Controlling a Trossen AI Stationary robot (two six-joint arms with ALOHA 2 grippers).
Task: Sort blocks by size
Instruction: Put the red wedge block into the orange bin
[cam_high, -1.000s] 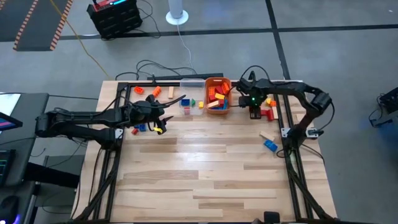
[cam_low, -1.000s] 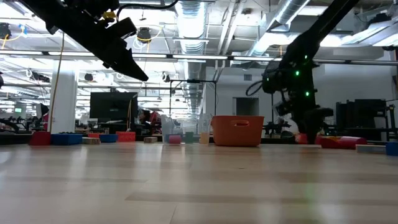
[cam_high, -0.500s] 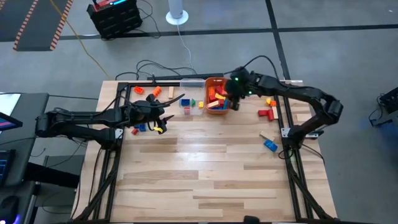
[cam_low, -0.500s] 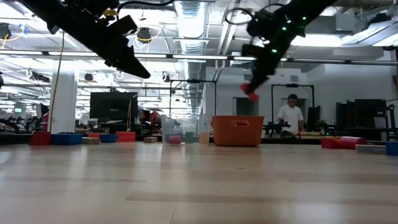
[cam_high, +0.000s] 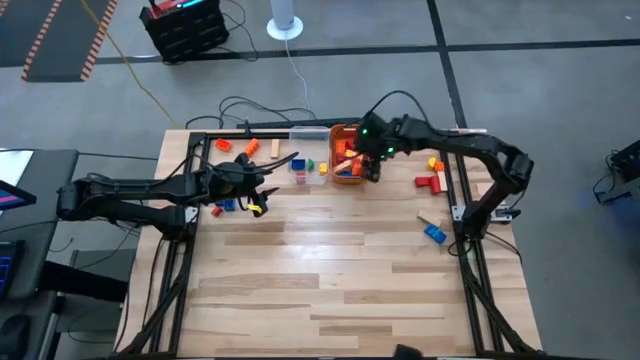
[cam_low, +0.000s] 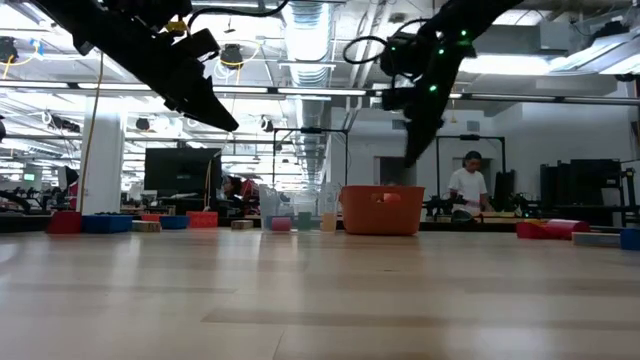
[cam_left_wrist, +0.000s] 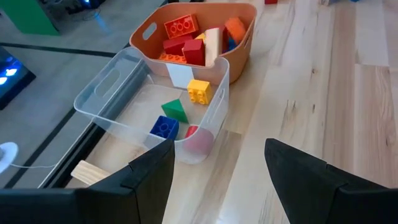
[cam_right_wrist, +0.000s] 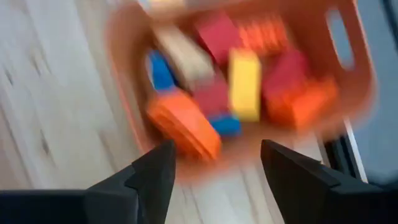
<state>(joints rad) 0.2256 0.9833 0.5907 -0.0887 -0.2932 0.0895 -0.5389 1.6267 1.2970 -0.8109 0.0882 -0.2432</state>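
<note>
Blocks fill the orange tub (cam_high: 362, 131): red, orange, yellow (cam_right_wrist: 244, 84), blue and wood ones. The clear tub (cam_high: 308, 135) beside it holds a few small blocks, among them yellow (cam_left_wrist: 199, 91), green (cam_left_wrist: 175, 111) and blue (cam_left_wrist: 163, 127). Loose blocks lie on the table: red (cam_high: 430, 183) and blue (cam_high: 434, 233) at the right, orange (cam_high: 222, 146) and blue (cam_high: 228, 207) at the left. My right gripper (cam_right_wrist: 214, 168) hangs open above the orange tub (cam_right_wrist: 348, 37), its fingers empty. My left gripper (cam_high: 262, 190) hovers open over the table's left part, facing the clear tub.
A wood bar (cam_high: 428, 221) lies near the blue block at the right. Both tubs stand at the table's far edge, side by side. Cables (cam_high: 250, 105) run behind the far edge. A person (cam_low: 467, 190) stands in the room beyond.
My right gripper has risen from the red blocks at the table's right with an orange block and swung left over the orange tub. The orange block no longer shows at its fingers, which now stand apart.
</note>
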